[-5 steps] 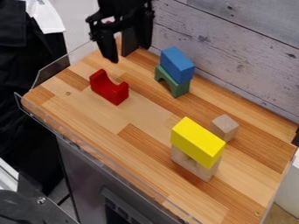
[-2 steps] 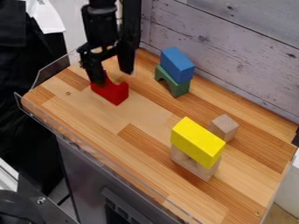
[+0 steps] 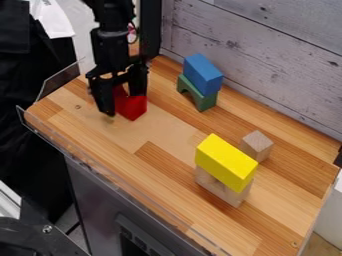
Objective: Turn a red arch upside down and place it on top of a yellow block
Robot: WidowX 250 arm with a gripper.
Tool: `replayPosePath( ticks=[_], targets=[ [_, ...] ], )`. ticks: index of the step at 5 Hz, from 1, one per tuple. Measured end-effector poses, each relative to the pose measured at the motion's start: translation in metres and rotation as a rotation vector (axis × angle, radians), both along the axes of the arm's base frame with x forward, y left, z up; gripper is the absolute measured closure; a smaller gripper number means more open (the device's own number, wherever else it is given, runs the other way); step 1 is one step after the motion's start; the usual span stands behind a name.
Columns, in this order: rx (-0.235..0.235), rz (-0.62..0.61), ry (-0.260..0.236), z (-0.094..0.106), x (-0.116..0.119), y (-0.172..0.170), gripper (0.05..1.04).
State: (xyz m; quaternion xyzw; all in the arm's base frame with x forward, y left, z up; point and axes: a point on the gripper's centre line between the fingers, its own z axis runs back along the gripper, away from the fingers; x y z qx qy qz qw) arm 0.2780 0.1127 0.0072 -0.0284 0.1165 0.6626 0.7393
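The gripper (image 3: 124, 102) is low over the red arch (image 3: 134, 107) at the upper left of the board, pointing down with its fingers apart. One finger stands in front of the arch's left part and the other behind it; whether they touch it I cannot tell. The arch rests with its hollow facing up, its left end partly hidden by the gripper. Toward the lower right, the yellow block (image 3: 226, 161) lies on top of a pale wooden arch (image 3: 221, 188).
Behind the red arch, to its right, a blue block (image 3: 202, 74) sits on a green arch (image 3: 197, 94). A small wooden cube (image 3: 256, 145) stands just behind the yellow block. A whitish plank wall (image 3: 267, 60) borders the back, and a clear rim edges the board (image 3: 160, 175).
The gripper has come down from above and behind the red arch, turned, and now straddles it. The arch and the other blocks have stayed put.
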Motion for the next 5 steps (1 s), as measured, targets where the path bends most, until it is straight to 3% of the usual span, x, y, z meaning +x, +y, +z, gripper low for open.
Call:
replayPosePath(
  ticks=[1,2,3,5],
  targets=[
    [0.002,-0.010,-0.011,-0.003,0.006,0.002,0.133],
    [0.019,-0.037,-0.019,-0.004,0.006,-0.004,0.417],
    [0.057,-0.054,0.011,0.010,-0.006,-0.020,0.533],
    [0.163,-0.194,-0.071,0.109,0.018,-0.081,0.533]
  ],
)
